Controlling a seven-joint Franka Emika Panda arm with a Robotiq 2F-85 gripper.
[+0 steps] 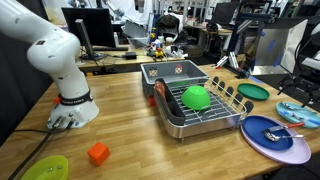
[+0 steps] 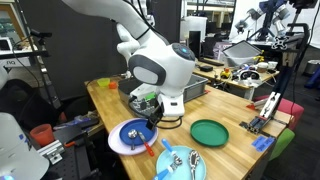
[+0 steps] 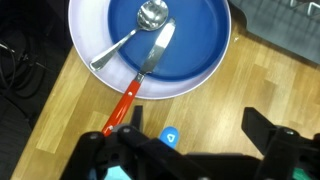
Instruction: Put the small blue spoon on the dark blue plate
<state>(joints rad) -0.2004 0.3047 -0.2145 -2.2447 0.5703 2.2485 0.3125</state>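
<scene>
In the wrist view the dark blue plate [image 3: 195, 40] lies on a lavender plate [image 3: 85, 30]. A metal spoon [image 3: 135, 30] and a red-handled knife [image 3: 140, 75] rest on it. My gripper [image 3: 197, 122] is open and empty, hovering over the wooden table just in front of the plates. A rounded light-blue end of the small blue spoon [image 3: 170, 138] shows on the table between the fingers; the rest is hidden under the gripper body. The dark blue plate shows in both exterior views [image 1: 266, 130] [image 2: 133, 133].
A pale sky-blue plate [image 1: 298, 113] [image 2: 181, 163] with cutlery lies near the stacked plates. A green plate [image 1: 255, 91] [image 2: 209, 132] and a dish rack [image 1: 205, 118] holding a green bowl [image 1: 196, 97] stand nearby. An orange block [image 1: 98, 153] lies by the arm's base.
</scene>
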